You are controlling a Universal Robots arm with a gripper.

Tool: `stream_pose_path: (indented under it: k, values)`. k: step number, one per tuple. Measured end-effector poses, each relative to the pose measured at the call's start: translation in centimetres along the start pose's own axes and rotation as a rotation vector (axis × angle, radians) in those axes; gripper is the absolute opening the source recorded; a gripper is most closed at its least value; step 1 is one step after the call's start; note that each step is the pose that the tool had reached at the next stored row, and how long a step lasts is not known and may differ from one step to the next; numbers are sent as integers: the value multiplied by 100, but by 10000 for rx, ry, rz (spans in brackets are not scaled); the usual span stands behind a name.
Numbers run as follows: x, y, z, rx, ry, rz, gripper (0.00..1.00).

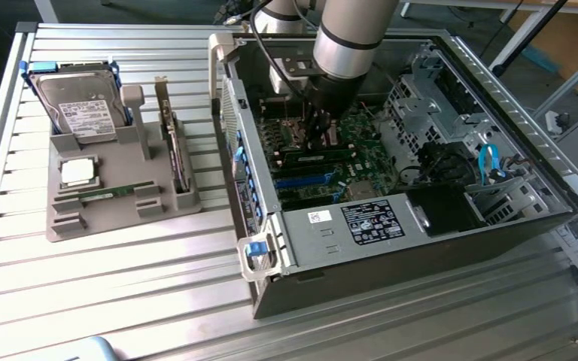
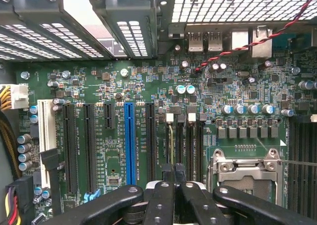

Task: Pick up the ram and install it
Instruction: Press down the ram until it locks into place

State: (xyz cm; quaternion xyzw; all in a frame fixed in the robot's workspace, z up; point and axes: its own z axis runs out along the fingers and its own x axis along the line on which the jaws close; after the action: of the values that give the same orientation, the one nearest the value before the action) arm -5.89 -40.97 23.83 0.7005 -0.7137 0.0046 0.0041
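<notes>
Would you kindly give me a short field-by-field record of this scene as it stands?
arm: reaching into the open computer case
jaws: shut, low over the motherboard
held: cannot tell
ram: one green stick standing on edge in the grey tray, another at the motherboard's slots
also in tray: hard drive, processor chip, expansion card
</notes>
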Motion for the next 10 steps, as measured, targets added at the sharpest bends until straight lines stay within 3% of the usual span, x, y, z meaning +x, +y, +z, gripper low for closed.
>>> stream_pose_path:
  k: [10]
  values:
    - [2,0,16,-1,1,0,11]
